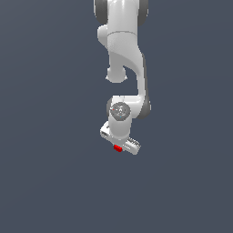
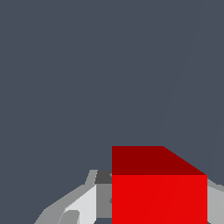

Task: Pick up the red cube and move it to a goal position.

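The red cube (image 1: pixel 118 148) is a tiny bright red block that shows just under the white hand in the exterior view. My gripper (image 1: pixel 119 144) is shut on it, at the end of the white arm that reaches down from the top of that view. In the wrist view the red cube (image 2: pixel 159 197) is large and close. It sits between two grey fingers (image 2: pixel 85 203), which stand against its two sides. Whether the cube rests on the floor or hangs above it, I cannot tell.
A plain dark blue-grey floor (image 1: pixel 45 173) fills both views. The white arm's links (image 1: pixel 123 50) run from the top middle of the exterior view. No other objects and no goal marker show.
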`<state>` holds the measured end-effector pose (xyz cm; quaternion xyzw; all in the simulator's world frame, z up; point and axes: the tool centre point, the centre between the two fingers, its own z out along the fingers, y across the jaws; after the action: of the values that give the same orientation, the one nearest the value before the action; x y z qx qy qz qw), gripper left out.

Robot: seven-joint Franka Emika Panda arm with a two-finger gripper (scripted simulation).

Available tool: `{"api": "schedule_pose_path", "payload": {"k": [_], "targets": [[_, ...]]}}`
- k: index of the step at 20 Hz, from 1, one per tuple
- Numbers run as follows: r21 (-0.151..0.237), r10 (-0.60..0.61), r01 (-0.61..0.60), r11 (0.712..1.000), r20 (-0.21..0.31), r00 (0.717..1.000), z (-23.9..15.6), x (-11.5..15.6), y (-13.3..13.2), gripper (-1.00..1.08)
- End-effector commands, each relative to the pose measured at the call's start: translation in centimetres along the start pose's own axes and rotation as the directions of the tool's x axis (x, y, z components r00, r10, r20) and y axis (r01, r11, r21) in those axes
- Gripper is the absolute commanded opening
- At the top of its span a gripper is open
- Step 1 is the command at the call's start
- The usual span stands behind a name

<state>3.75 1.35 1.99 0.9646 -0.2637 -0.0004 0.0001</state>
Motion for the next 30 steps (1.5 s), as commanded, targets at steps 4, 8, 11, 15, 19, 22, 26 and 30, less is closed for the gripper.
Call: {"api": "schedule_pose_path", "payload": {"k": [4, 8, 11, 15, 19, 22, 26, 30], "targets": [[0.000, 0.000, 0.000, 1.000, -0.001, 1.000, -0.1, -0.8, 0.8, -1.00], [0.000, 0.000, 0.000, 1.000, -0.001, 1.000, -0.2, -2.0, 1.8, -1.00], [0.000, 0.000, 0.000, 1.000, -0.001, 1.000, -0.3, -3.1, 2.8, -1.00], [0.000, 0.000, 0.000, 1.000, -0.001, 1.000, -0.5, -5.0, 4.4, -1.00], [0.000, 0.000, 0.000, 1.000, -0.001, 1.000, -0.7, -6.9, 6.1, -1.00], [0.000, 0.000, 0.000, 1.000, -0.001, 1.000, -0.8, -8.1, 7.2, -1.00], [0.000, 0.000, 0.000, 1.000, -0.001, 1.000, -0.9, -9.3, 8.3, -1.00], [0.000, 0.000, 0.000, 1.000, -0.001, 1.000, -1.0, -10.1, 9.0, -1.00]]}}
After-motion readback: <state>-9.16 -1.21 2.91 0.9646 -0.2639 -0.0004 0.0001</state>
